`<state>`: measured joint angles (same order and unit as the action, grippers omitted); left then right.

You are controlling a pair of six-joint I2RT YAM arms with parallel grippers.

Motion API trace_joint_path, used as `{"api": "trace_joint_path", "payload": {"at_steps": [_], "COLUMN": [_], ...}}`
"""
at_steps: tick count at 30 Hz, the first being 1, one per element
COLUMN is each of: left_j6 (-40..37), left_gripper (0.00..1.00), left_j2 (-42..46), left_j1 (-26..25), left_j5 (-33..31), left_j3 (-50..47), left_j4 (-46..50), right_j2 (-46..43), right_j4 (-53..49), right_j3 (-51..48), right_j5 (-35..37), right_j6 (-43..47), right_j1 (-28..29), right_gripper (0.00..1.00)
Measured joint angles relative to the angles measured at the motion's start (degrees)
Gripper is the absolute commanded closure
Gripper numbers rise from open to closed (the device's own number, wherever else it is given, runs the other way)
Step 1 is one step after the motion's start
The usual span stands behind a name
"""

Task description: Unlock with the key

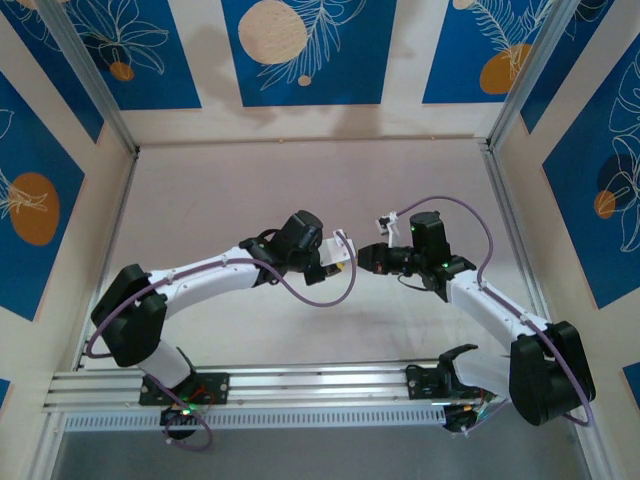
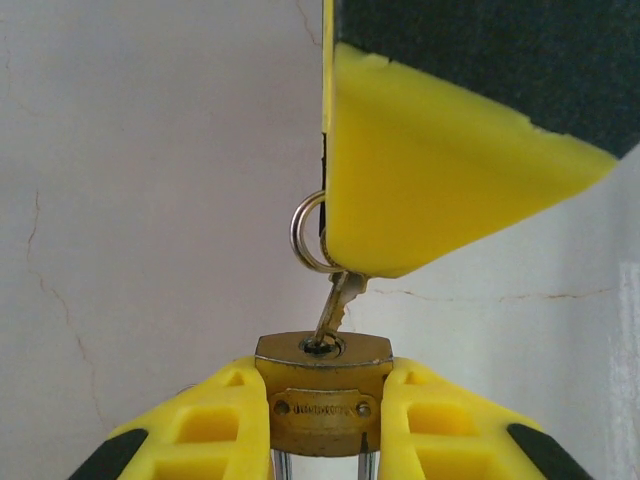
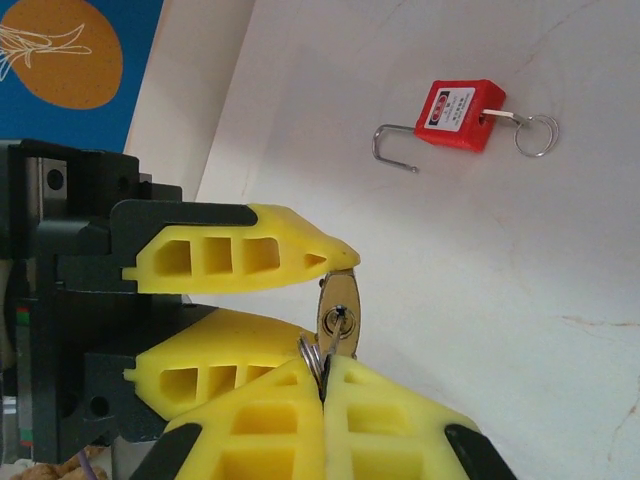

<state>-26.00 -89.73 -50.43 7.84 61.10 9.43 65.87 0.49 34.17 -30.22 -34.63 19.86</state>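
Brass padlock point(image 2: 322, 372) clamped in my left gripper point(image 2: 322, 410), key point(image 2: 338, 308) entering its keyhole point(image 2: 322, 346).
I am pinching the key in the closed right gripper point(image 3: 323, 395), tilted just beyond its fingertips; twisting now risks bending it or slipping off.

The brass padlock point(image 2: 322, 395) is seen as dull yellow metal, lightly scuffed; the key point(image 2: 338, 305) and its ring point(image 2: 303, 235) are formed of bright silvery metal; the red padlock point(image 3: 458, 115) is cased in glossy plastic; the table point(image 2: 130, 200) is finished matt white, finely cracked.
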Motion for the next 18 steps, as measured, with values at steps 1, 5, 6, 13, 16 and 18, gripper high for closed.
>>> {"api": "trace_joint_path", "payload": {"at_steps": [1,5,6,13,16,18], "left_j6": [0.0,0.0,0.0,0.0,0.0,0.0], "left_gripper": [0.85,0.85,0.85,0.86,0.86,0.86], "left_j2": [0.0,0.0,0.0,0.0,0.0,0.0], "left_j1": [0.0,0.0,0.0,0.0,-0.1,-0.1], "left_j5": [0.0,-0.2,-0.4,-0.6,-0.6,-0.6], "left_j3": [0.0,0.0,0.0,0.0,0.0,0.0], "left_j4": [0.0,0.0,0.0,0.0,0.0,0.0], "right_j2": [0.0,0.0,0.0,0.0,0.3,0.8], "right_j4": [0.1,0.4,0.4,0.4,0.8,1.6], "right_j3": [0.0,0.0,0.0,-0.2,-0.2,-0.2], "right_j5": [0.0,-0.2,-0.2,-0.2,-0.3,-0.5], "right_j6": [0.0,-0.4,-0.4,-0.4,-0.5,-0.9], "right_j1": [0.0,0.0,0.0,0.0,0.0,0.0], "right_gripper": [1.0,1.0,1.0,1.0,1.0,1.0]}}
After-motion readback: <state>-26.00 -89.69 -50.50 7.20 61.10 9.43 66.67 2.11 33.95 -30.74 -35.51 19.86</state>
